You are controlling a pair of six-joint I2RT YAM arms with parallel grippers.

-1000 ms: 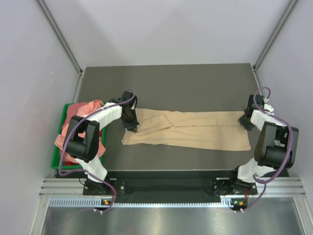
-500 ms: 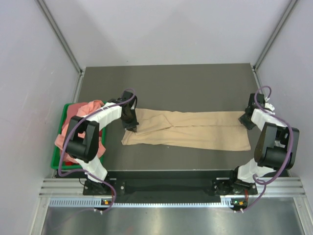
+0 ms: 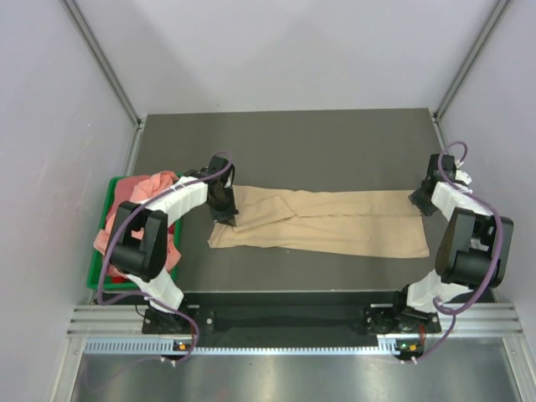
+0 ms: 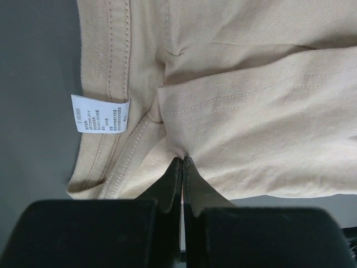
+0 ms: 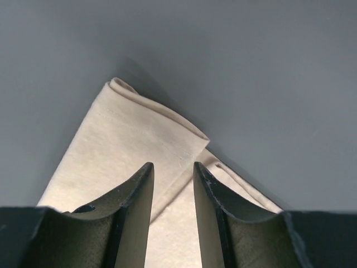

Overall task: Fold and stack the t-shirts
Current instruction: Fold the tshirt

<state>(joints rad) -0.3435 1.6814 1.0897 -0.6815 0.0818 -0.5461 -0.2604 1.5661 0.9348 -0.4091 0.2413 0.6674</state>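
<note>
A tan t-shirt (image 3: 327,222) lies folded into a long strip across the dark table, its collar end at the left. Its white neck label (image 4: 100,114) shows in the left wrist view. My left gripper (image 3: 223,213) is shut on the tan cloth (image 4: 251,111) just beside the collar; the fabric puckers at the fingertips (image 4: 177,163). My right gripper (image 3: 420,201) stands open over the shirt's folded far-right corner (image 5: 150,128), with its fingers (image 5: 139,184) above the cloth and gripping nothing. Salmon-pink t-shirts (image 3: 146,188) are heaped in a bin at the left.
The green plastic bin (image 3: 95,276) sits on the table at its left edge, next to the left arm. Bare dark table surface (image 3: 293,146) stretches behind the shirt. Grey walls close in on both sides and behind.
The right gripper has opened a little and shifted slightly back from the shirt's right end. The left gripper and the shirt stay where they were.
</note>
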